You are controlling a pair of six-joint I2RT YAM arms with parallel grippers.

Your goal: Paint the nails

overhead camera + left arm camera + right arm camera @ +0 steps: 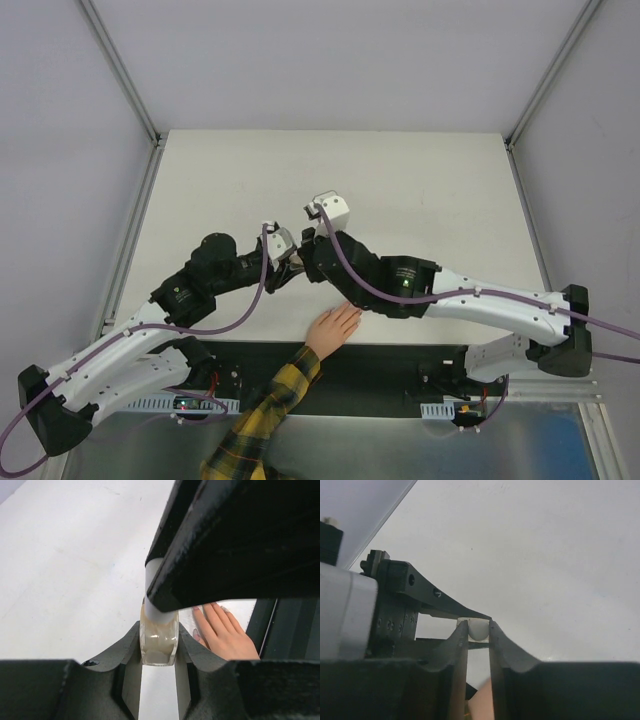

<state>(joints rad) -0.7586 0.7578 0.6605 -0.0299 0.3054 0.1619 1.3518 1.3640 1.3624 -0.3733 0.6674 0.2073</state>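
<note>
White tabletop (420, 180), walled in grey, lay under both arms. The nails (196, 609) were on a hand (225, 635) laid palm down at the table's near edge, fingers together and pointing toward the claws. From the left wrist they showed as small pinkish tips, low and right of the left claw (159, 630), down on the table and apart from it. From above, the hand sat on the near side of both claws, its fingertips close against the right forearm. A plaid sleeve (262, 420) ran back from it between the two bases.

The left claw was clenched on a bottle (159, 642), small and clear with beige liquid. Its white cap (479, 631) stuck out of that grip and into the right claw (478, 626), which was pinched on it. Both arms reached forward and inward and met over the table's middle, the left elbow bent, the right forearm stretched low over the near edge. Purple cables (250, 300) looped along them.

The right claw's dark body filled the upper left-wrist view, hiding the cap's top. In the right-wrist view, a black finger of the left claw crossed just above the cap.
</note>
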